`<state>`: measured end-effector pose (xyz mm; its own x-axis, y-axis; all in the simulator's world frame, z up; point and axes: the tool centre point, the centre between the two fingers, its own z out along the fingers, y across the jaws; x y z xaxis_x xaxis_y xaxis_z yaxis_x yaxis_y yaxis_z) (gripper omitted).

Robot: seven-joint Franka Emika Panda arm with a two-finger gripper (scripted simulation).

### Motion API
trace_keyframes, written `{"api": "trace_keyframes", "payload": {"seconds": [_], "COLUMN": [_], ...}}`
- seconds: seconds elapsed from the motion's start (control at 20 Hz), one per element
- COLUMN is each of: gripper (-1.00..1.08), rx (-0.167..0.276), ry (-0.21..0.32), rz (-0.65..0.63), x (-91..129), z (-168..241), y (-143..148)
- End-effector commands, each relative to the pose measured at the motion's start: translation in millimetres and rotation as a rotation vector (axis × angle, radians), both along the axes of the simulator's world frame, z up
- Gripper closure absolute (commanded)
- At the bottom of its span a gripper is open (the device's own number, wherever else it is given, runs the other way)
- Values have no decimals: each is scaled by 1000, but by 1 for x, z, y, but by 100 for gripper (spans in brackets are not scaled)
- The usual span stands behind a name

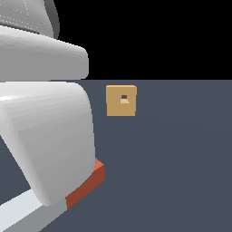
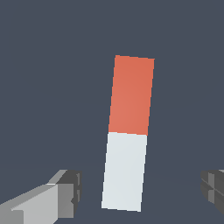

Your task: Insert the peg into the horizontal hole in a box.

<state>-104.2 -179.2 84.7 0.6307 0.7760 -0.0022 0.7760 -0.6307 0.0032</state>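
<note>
Peg lies flat on counter, fingers spread wide either side, gripping nothing; box well apart.

I'm working in simulated test scene: flat slate-blue floor, black void behind, untextured blocky box, nothing domestic showing.

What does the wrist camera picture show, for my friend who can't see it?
A long peg, half red and half white, lies flat on a dark grey floor. The open gripper hangs above its white end, one finger on each side, not touching it.
</note>
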Motion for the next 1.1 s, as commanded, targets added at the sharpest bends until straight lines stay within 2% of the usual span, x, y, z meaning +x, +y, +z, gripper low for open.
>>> {"api": "trace_keyframes", "payload": {"seconds": [0.0, 0.2, 0.55, 1.05], "gripper": [-92, -92, -92, -92], "rx": [1, 2, 3, 4], "ry": [0, 1, 2, 1], "rz": [-50, -87, -86, -91], "x": [-12, -21, -22, -23], "z": [-8, -14, -19, -58], "y": [-8, -14, -14, -14]}}
